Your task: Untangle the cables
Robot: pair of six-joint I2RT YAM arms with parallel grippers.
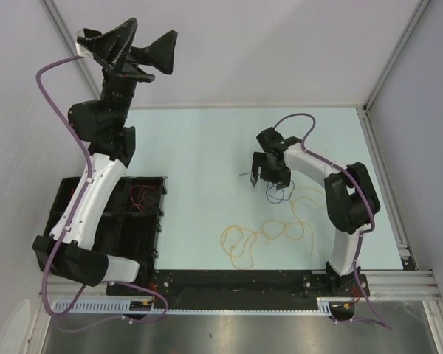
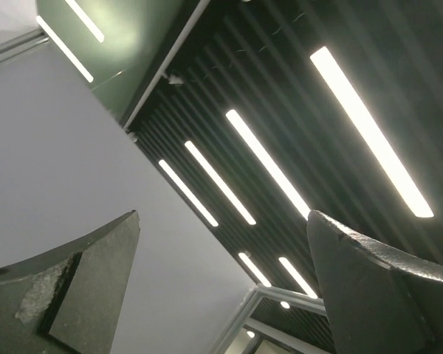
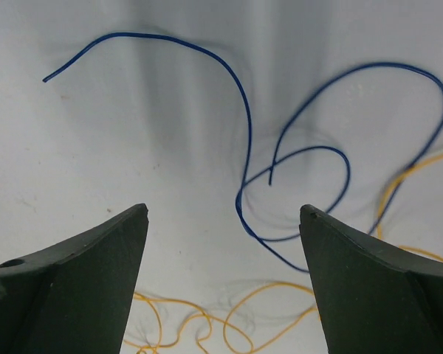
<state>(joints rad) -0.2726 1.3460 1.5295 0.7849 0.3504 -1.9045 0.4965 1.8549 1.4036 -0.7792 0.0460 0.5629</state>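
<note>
Cables point(image 1: 273, 230) loose on the pale table point(image 1: 199, 147), right of centre. Nearest the arm bases: yellow-orange cable point(image 1: 236, 240), sprawled in curly loops, trailing off toward 3 o'clock beside the right arm point(image 1: 347, 199). Just beyond it, at 12 o'clock: dark blue cable point(image 3: 249, 133), curled into a couple of open loops and crossing itself near its middle, one free end pointing to 10 o'clock in the right wrist view. Right gripper point(image 3: 223, 212) poised over that blue cable, jaws wide, gripping nothing, a blue loop showing on the table in the gap. Off at 9 o'clock, well apart from these: black tray point(image 1: 159, 221) at the table's left side, red cable point(image 1: 139, 198) lying in its far part. Farthest: left gripper point(image 2: 221, 217) lifted high, aimed at the ceiling lights point(image 2: 269, 162), jaws wide and empty.
</note>
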